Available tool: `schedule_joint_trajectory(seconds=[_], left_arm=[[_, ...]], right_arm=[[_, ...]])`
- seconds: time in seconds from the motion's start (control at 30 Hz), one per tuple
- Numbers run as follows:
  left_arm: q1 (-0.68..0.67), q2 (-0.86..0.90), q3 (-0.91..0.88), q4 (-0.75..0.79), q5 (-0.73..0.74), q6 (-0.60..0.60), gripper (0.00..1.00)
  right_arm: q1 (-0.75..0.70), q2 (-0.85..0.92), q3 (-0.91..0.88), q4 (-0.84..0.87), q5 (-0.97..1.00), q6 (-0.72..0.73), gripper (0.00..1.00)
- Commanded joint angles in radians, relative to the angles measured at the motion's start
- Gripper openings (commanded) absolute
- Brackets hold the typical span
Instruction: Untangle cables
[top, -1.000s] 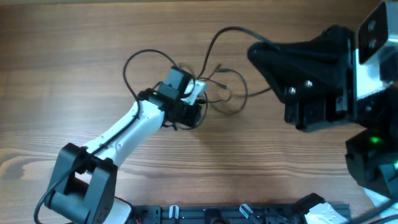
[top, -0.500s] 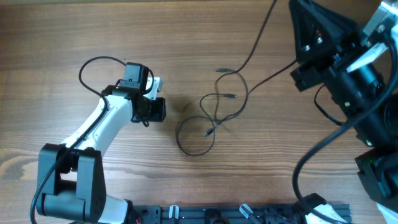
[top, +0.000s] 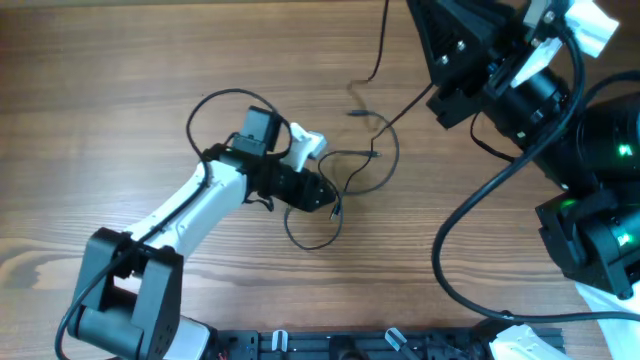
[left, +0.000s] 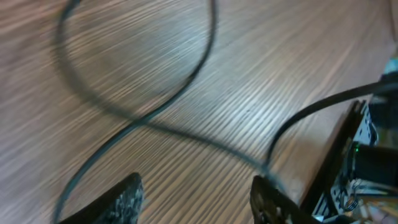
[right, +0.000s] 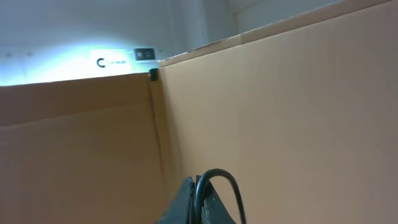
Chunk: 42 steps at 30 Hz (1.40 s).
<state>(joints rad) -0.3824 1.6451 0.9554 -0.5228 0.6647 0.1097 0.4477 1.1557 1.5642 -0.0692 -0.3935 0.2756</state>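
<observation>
Black cable (top: 310, 247) lies in loose loops mid-tabletop (top: 100, 120), with one strand climbing toward 1 o'clock. Left gripper (left: 196, 196) sits at the loops' 9 o'clock edge, its fingers (left: 118, 202) apart and cable running beyond them. Right gripper (right: 198, 190), high above, has its fingers pressed together on a cable strand.

A robot test lab, by the look of it. A white arm (top: 190, 205) and a black arm (top: 540, 95) work over a wood-grain table (top: 100, 80). Beyond the right claw (right: 196, 190) stand plain tan board walls (right: 280, 112) under a cold light (right: 50, 62). A black rail (top: 330, 345) edges the table, well apart from the left claw (top: 328, 203).
</observation>
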Motion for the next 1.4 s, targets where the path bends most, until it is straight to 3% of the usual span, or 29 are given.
schedule_joint_trajectory(seconds=[0.0, 0.2, 0.3, 0.53, 0.7, 0.9, 1.0, 1.1, 1.17, 1.37], left_arm=[[-0.057, 0.005, -0.005, 0.07, 0.03, 0.014, 0.58], [-0.082, 0.005, -0.005, 0.179, -0.012, -0.101, 0.51], [-0.082, 0.005, -0.005, 0.209, -0.012, -0.179, 0.41], [-0.096, 0.005, -0.005, 0.227, -0.18, -0.638, 0.45], [-0.109, 0.005, -0.005, 0.246, -0.191, -0.803, 0.38], [-0.113, 0.005, -0.005, 0.243, -0.218, -0.923, 0.24], [-0.125, 0.005, -0.006, 0.242, -0.25, -0.983, 0.21], [-0.132, 0.005, -0.006, 0.241, -0.27, -0.985, 0.15], [-0.119, 0.002, -0.005, 0.243, -0.247, -0.985, 0.04], [-0.095, -0.099, -0.005, 0.231, -0.183, -0.958, 0.04]], right_arm=[[-0.003, -0.015, 0.01, 0.007, -0.08, 0.016, 0.04], [-0.003, -0.039, 0.01, 0.005, -0.122, 0.016, 0.04], [-0.003, -0.047, 0.01, 0.005, -0.125, 0.016, 0.04], [-0.003, -0.048, 0.01, -0.008, -0.125, 0.016, 0.04], [-0.003, -0.05, 0.01, -0.023, -0.125, 0.016, 0.04], [-0.003, -0.056, 0.01, -0.033, -0.125, 0.015, 0.04], [-0.003, -0.056, 0.01, -0.04, -0.124, 0.013, 0.04], [-0.003, -0.056, 0.01, -0.05, -0.123, 0.011, 0.04], [-0.003, -0.056, 0.01, -0.064, -0.107, -0.005, 0.04], [-0.003, -0.053, 0.009, -0.191, 0.074, -0.103, 0.04]])
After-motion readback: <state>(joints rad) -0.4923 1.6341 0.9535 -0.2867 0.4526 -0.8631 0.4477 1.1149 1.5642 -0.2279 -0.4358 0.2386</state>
